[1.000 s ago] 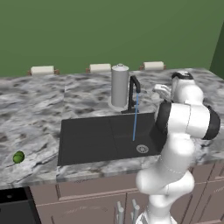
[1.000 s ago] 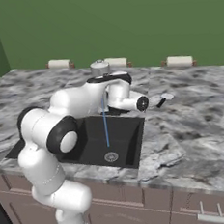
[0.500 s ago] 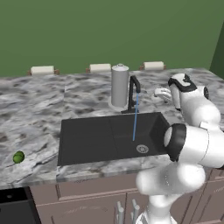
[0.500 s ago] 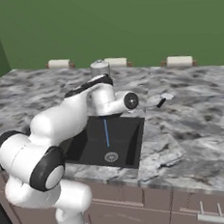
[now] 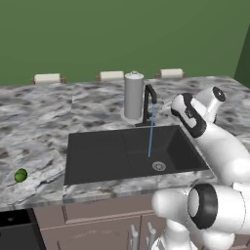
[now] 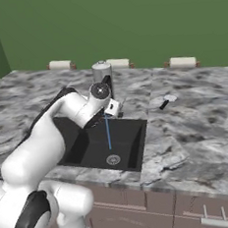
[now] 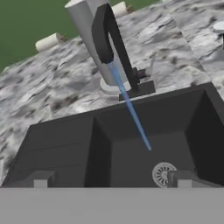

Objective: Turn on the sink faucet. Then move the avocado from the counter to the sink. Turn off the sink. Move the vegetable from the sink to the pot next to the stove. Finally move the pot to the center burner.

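Water ran from the sink faucet (image 5: 149, 104) into the sink (image 5: 97, 156); tool (image 7: 111, 179) hung over it, wide and empty, avocado (image 5: 20, 175) left of it on the worktop (image 5: 39, 127).

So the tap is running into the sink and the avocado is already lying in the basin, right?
Not quite. The tap is running into the sink, but the avocado lies on the counter left of the basin, as the left base view shows.

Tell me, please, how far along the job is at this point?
Done: the sink faucet runs a blue stream into the sink. In hand: nothing; the gripper is open above the basin. Left: the avocado sits on the counter, so every later step remains.
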